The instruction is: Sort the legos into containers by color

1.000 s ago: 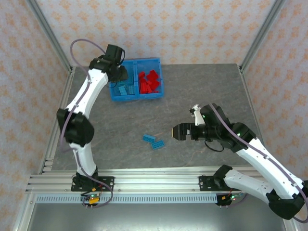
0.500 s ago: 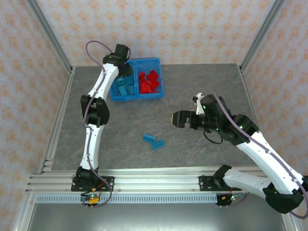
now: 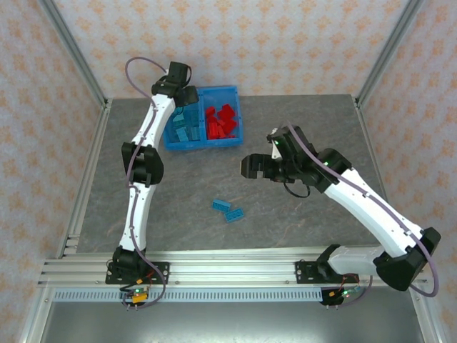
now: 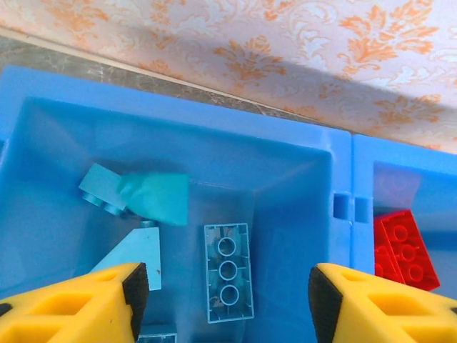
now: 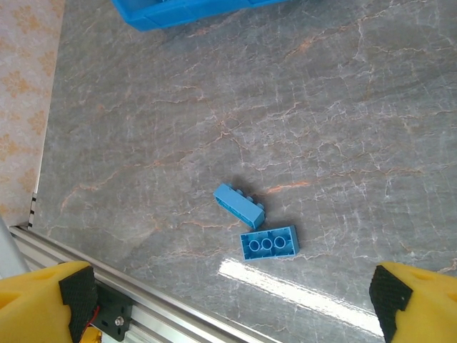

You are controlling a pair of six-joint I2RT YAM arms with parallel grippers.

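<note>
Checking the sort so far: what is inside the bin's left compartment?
Several light blue legos, one underside up; no red showing. The fingers of the left gripper hide the near corners of the left compartment, so more may lie there.

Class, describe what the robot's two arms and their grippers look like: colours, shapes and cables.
Both the left arm and right arm have slim white links joined by bulky black joints, with a greyish-purple cable looping along each. The left gripper and right gripper have yellow fingers tipped with black pads.
</note>
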